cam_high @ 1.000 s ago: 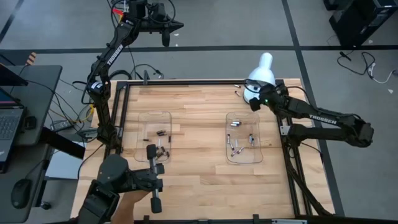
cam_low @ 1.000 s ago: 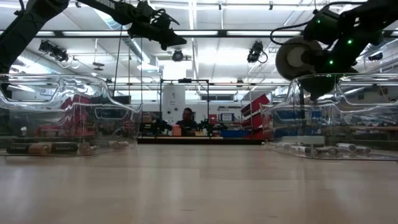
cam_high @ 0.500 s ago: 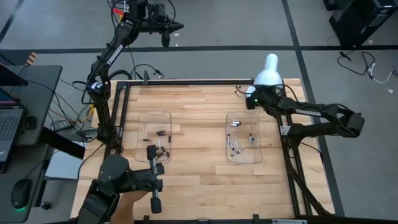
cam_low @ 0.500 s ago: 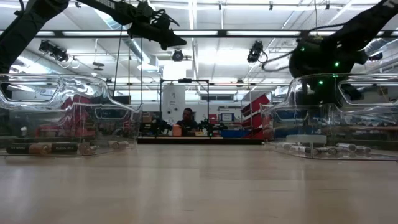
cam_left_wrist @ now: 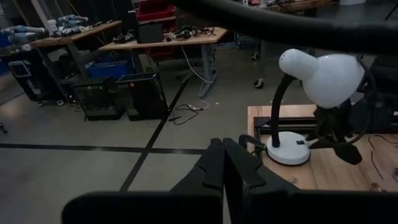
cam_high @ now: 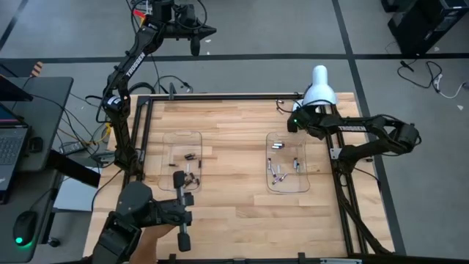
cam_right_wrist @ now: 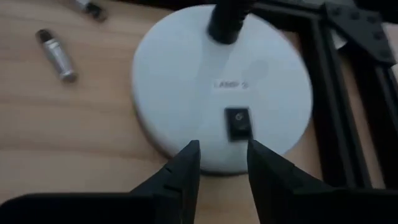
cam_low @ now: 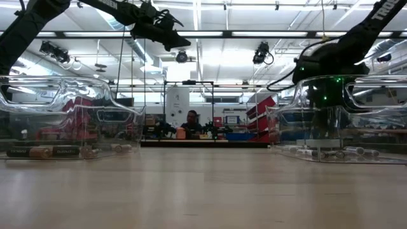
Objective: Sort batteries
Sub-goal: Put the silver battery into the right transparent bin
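Above the lamp base, right claw gapes, empty.

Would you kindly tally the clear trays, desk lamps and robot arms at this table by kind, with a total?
Clear trays: 2 (left tray, right tray)
Desk lamp: 1
Robot arms: 2 (left arm, right arm)
Total: 5
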### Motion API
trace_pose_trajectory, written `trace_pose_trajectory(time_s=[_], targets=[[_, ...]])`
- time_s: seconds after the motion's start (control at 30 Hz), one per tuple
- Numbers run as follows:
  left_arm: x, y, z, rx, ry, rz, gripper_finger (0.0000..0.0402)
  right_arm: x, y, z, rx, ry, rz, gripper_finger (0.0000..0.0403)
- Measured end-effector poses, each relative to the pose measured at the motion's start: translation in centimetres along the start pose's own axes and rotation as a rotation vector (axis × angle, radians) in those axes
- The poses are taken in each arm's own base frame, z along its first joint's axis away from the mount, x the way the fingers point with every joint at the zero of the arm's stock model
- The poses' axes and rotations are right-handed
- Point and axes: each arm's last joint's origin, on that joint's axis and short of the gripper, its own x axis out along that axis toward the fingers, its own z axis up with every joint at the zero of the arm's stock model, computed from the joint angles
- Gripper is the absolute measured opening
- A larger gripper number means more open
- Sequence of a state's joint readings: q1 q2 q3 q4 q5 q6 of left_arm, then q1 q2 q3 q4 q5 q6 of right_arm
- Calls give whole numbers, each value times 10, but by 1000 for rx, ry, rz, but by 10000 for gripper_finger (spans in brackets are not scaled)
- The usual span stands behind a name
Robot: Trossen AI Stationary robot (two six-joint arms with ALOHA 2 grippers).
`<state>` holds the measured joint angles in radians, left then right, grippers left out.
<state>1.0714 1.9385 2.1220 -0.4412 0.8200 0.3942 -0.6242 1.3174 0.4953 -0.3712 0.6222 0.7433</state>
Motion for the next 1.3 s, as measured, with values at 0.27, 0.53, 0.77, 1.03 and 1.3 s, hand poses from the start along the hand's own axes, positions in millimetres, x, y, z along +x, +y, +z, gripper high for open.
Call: trace_pose_trajectory(time_s=[0.27,0.53,0.77,1.03,1.3], targets=[[2,-6,-6,-21,52,-31,0,-40,-10,-4,-11,27,180,109],[49,-34,-17,6,100,-135,0,-80,-26,0,16,-109,360,107],[94,-57,-33,6,112,-225,0,-112,-31,-4,-58,-195,639,98],[166,-114,-72,24,237,-317,0,-153,-35,-5,-178,-367,1022,91],[222,-151,-102,114,221,-286,0,-174,-41,-1,-171,-499,1194,91]])
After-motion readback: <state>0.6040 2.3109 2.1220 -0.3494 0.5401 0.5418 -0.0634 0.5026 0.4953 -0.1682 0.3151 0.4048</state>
